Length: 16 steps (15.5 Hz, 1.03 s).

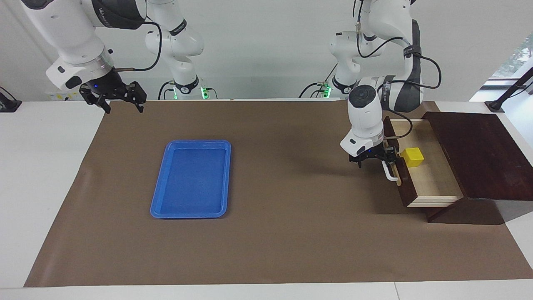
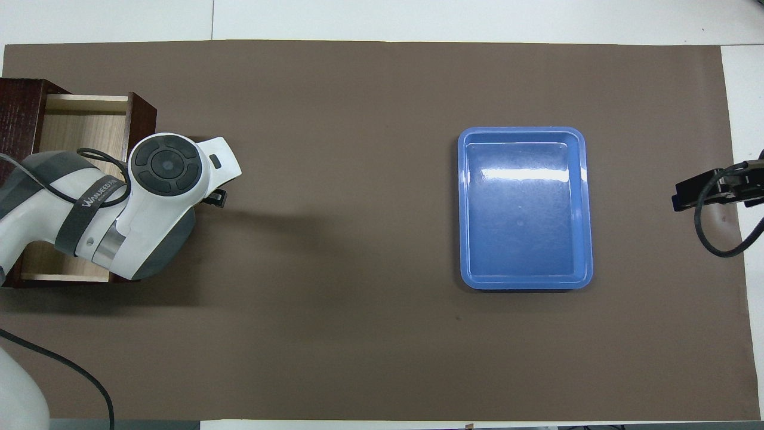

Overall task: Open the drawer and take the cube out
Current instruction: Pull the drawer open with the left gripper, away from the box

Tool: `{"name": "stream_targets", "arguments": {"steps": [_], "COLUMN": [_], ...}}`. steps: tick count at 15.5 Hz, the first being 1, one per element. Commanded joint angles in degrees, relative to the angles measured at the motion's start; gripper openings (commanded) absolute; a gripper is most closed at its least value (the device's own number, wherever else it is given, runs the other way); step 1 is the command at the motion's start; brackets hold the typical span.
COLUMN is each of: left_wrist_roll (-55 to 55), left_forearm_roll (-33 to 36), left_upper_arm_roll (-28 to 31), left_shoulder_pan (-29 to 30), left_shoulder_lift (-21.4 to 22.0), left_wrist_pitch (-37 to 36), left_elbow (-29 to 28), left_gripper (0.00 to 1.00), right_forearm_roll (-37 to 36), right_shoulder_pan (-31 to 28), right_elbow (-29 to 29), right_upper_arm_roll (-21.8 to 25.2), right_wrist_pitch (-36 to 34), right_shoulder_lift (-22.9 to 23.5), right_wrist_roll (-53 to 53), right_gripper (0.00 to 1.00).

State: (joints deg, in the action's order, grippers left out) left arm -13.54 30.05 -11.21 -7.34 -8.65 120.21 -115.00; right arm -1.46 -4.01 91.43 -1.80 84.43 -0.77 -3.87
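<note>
The dark brown drawer (image 1: 429, 175) stands pulled out of its low cabinet (image 1: 479, 154) at the left arm's end of the table, its pale interior showing. The yellow cube (image 1: 412, 157) sits inside it, close to the drawer front. My left gripper (image 1: 376, 160) hangs low, open, right at the white bar handle (image 1: 390, 171), one finger next to the bar. In the overhead view the left arm (image 2: 161, 173) covers the cube and the handle, and part of the drawer (image 2: 89, 119) shows. My right gripper (image 1: 123, 102) waits open, raised over the mat's edge at the right arm's end.
A flat blue tray (image 1: 191, 179) lies empty on the brown mat (image 1: 283, 233), toward the right arm's end; it also shows in the overhead view (image 2: 525, 209). The right gripper (image 2: 686, 194) shows at that view's edge. White table surrounds the mat.
</note>
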Motion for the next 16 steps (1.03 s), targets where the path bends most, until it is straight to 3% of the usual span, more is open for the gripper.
{"name": "stream_targets", "arguments": {"steps": [1, 6, 8, 12, 16], "left_wrist_roll": [0.45, 2.21, 1.24, -5.16, -21.11], "left_forearm_roll": [-2.97, -9.91, -16.57, -25.12, -26.88], "left_upper_arm_roll": [0.14, 0.22, 0.66, 1.81, 2.16], "left_shoulder_pan": [-1.45, -2.06, -1.19, 4.25, 9.79], "left_shoulder_lift": [0.22, -0.75, -0.14, 0.04, 0.21], "left_wrist_pitch": [-5.57, -17.8, -19.83, -23.61, -24.06], "left_elbow": [3.71, 14.96, 18.13, 24.38, 26.06], "left_gripper": [1.0, 1.0, 1.0, 1.0, 1.0], "right_forearm_roll": [-0.03, -0.03, -0.03, -0.03, 0.05], "right_shoulder_pan": [-0.74, -1.09, -1.09, -1.26, -1.26], "right_elbow": [0.77, 0.86, 0.86, 0.86, 0.86], "right_upper_arm_roll": [-0.49, -0.49, -0.49, -0.4, -0.49], "right_wrist_pitch": [0.21, 0.21, 0.21, 0.21, 0.21], "right_shoulder_lift": [-0.81, -0.81, -0.81, -0.81, -0.81], "right_wrist_roll": [-1.75, -1.75, -1.75, -1.66, -1.49], "right_gripper": [1.0, 1.0, 1.0, 1.0, 1.0]}}
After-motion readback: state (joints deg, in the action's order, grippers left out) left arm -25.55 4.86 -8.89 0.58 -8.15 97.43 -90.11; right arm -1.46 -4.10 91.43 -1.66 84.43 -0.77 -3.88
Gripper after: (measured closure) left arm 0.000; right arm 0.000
